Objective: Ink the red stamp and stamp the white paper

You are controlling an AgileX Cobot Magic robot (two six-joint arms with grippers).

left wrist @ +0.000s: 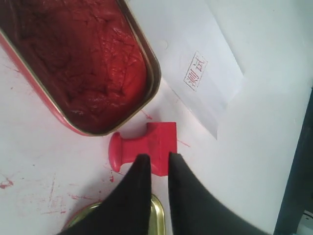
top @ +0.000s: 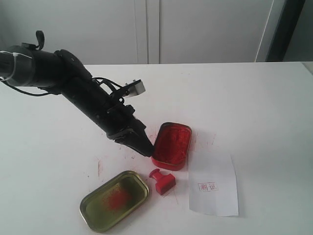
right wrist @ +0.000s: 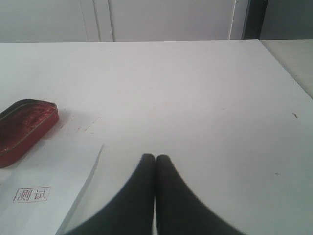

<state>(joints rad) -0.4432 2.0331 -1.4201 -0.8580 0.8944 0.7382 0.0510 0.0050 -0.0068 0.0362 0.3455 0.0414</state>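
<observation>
The red stamp [top: 162, 181] lies on its side on the table, between the ink tin and the gold lid, knob pointing toward the lid side. My left gripper [top: 148, 153] hangs just above and beside it, near the tin's edge, without touching it. In the left wrist view the fingers [left wrist: 142, 169] stand a little apart, open, with the stamp [left wrist: 146, 144] beyond the tips and nothing held. The white paper [top: 213, 186] lies flat to the right and bears a red boxed print [top: 208, 186]. My right gripper [right wrist: 155, 159] is shut and empty over bare table beside the paper [right wrist: 44, 186].
The open red ink tin [top: 171, 144] sits just behind the stamp, full of red ink paste [left wrist: 78, 63]. The gold lid [top: 114, 199] with a red smudge lies at the front left. Red smears mark the white table [top: 254, 107] around the tin.
</observation>
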